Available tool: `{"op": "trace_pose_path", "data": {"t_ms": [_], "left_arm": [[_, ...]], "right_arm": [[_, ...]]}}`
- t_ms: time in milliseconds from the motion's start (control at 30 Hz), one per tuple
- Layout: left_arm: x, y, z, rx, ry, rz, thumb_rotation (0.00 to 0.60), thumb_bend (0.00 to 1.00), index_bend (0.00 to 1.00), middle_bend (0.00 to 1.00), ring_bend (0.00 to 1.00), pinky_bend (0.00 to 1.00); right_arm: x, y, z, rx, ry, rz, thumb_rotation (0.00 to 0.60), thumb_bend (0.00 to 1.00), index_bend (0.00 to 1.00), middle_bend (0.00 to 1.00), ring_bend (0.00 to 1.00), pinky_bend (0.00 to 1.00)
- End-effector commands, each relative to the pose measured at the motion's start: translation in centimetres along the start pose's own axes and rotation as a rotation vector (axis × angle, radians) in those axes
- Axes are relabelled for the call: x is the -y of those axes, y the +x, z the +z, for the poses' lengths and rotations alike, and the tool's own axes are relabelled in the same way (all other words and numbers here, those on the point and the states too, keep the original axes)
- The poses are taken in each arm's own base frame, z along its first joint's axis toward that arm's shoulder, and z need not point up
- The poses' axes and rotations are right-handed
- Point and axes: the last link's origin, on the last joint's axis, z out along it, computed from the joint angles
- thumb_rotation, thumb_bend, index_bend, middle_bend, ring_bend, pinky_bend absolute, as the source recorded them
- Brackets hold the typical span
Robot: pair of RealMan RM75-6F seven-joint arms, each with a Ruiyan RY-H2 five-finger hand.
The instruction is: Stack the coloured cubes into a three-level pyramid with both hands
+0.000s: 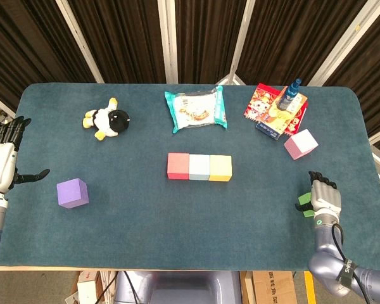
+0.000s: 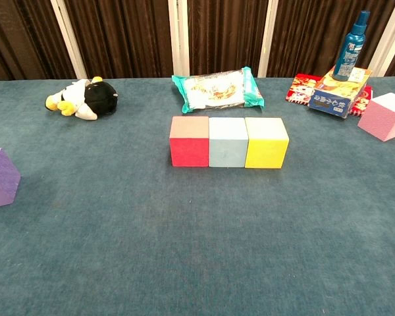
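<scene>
The right robot hand [image 1: 323, 197] sits over the green cube [image 1: 303, 202], right of the three-cube row [image 1: 199, 167]; whether it grips cannot be told. The left robot hand [image 1: 1, 163], empty with fingers spread, waits left of the purple cube [image 1: 72, 192]. Base level done; next, seat a cube upon it.
</scene>
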Motion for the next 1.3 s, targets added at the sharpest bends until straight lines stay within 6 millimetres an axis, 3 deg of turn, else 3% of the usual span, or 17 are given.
{"op": "trace_pose_path", "data": {"t_ms": [33, 500, 700, 833, 1100, 1300], "left_arm": [[0.0, 0.0, 0.0, 0.001, 0.000, 0.001, 0.600, 0.08, 0.00, 0.00, 0.00, 0.00], [0.0, 0.0, 0.0, 0.000, 0.000, 0.002, 0.600, 0.08, 0.00, 0.00, 0.00, 0.00], [-0.1, 0.0, -0.1, -0.001, -0.002, 0.000, 0.600, 0.08, 0.00, 0.00, 0.00, 0.00], [-0.1, 0.0, -0.1, -0.001, -0.004, 0.000, 0.600, 0.08, 0.00, 0.00, 0.00, 0.00], [-0.2, 0.1, -0.1, -0.004, -0.006, -0.003, 0.600, 0.08, 0.00, 0.00, 0.00, 0.00], [-0.2, 0.1, -0.2, -0.004, -0.008, -0.005, 0.600, 0.08, 0.00, 0.00, 0.00, 0.00]], "right_arm": [[-0.1, 0.0, 0.2, 0.008, -0.026, -0.007, 0.600, 0.27, 0.00, 0.00, 0.00, 0.00], [-0.8, 0.3, 0.6, -0.004, -0.119, -0.061, 0.600, 0.27, 0.00, 0.01, 0.04, 0.00], [-0.8, 0.2, 0.5, 0.011, -0.128, -0.074, 0.600, 0.27, 0.00, 0.29, 0.26, 0.00], [-0.7, 0.3, 0.5, 0.009, -0.124, -0.079, 0.600, 0.27, 0.00, 0.43, 0.38, 0.09], [-0.1, 0.5, 0.4, -0.007, -0.077, -0.062, 0.600, 0.27, 0.00, 0.45, 0.40, 0.15], [1.4, 2.0, 0.3, -0.083, 0.100, -0.068, 0.600, 0.27, 0.00, 0.45, 0.40, 0.15]]}}
